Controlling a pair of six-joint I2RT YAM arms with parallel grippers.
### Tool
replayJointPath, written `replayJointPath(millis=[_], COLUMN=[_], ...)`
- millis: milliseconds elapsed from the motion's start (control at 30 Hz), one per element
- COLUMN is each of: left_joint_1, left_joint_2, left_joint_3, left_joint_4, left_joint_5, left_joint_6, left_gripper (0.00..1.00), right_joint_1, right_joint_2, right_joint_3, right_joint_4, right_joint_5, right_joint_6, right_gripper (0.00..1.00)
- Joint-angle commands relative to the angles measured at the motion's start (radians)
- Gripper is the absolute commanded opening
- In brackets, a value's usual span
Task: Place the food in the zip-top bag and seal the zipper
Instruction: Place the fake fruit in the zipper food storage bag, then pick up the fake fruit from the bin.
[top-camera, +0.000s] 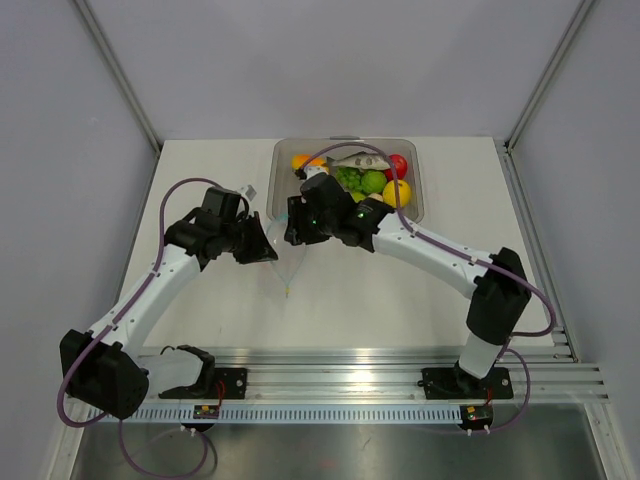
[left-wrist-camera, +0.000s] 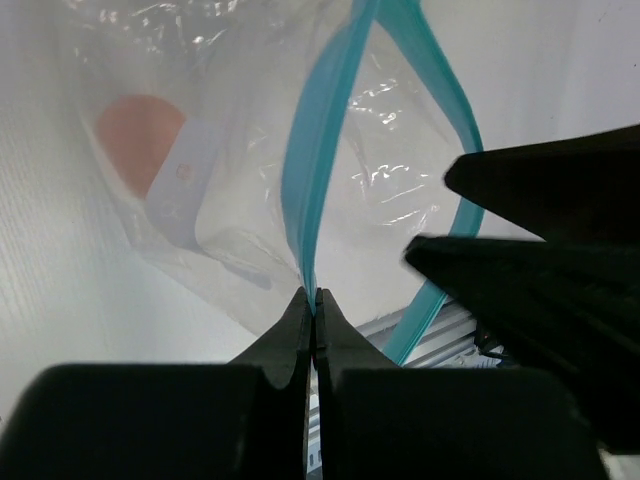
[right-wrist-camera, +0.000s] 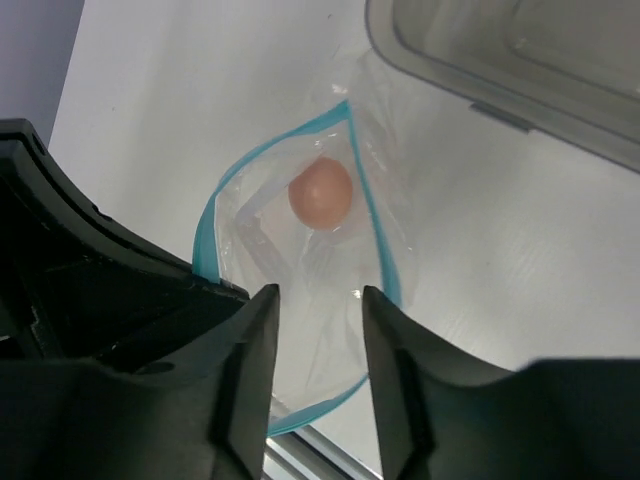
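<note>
The clear zip-top bag (top-camera: 288, 262) hangs between my two grippers, mouth open. My left gripper (left-wrist-camera: 315, 297) is shut on its light blue zipper (left-wrist-camera: 310, 170) strip and holds that edge up; it also shows in the top view (top-camera: 268, 248). A pinkish egg (right-wrist-camera: 320, 192) lies inside the bag, also seen through the plastic (left-wrist-camera: 135, 140). My right gripper (right-wrist-camera: 320, 292) is open and empty just above the open mouth, between the two zipper (right-wrist-camera: 386, 256) sides; it also shows in the top view (top-camera: 293, 222). More food, green fruit (top-camera: 372, 181) and a yellow piece (top-camera: 397, 192), stays in the tray.
The rigid clear grey tray (top-camera: 418, 180) stands at the back middle of the table, just behind my right gripper, with a red piece (top-camera: 398, 165) and an orange piece (top-camera: 300, 160). Its corner shows in the right wrist view (right-wrist-camera: 500, 60). A metal rail (top-camera: 380, 360) runs along the near edge.
</note>
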Motion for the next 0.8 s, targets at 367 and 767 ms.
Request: replayJointPath(millis=[367, 767], left_joint_1=[0.006, 0.006], left_joint_2=[-0.003, -0.004], left_joint_3=[0.026, 0.011], left_joint_4=[0.063, 0.064], left_joint_5=[0.051, 0.049], left_joint_6=[0.002, 0.011], left_gripper=[0.00, 0.00], right_joint_1=[-0.418, -0.538], right_joint_2=[-0.037, 0.259], right_joint_3=[-0.056, 0.073], right_joint_4=[-0.078, -0.160], right_joint_5=[0.217, 0.120], right_joint_6=[-0.018, -0.001], right_gripper=[0.43, 0.79])
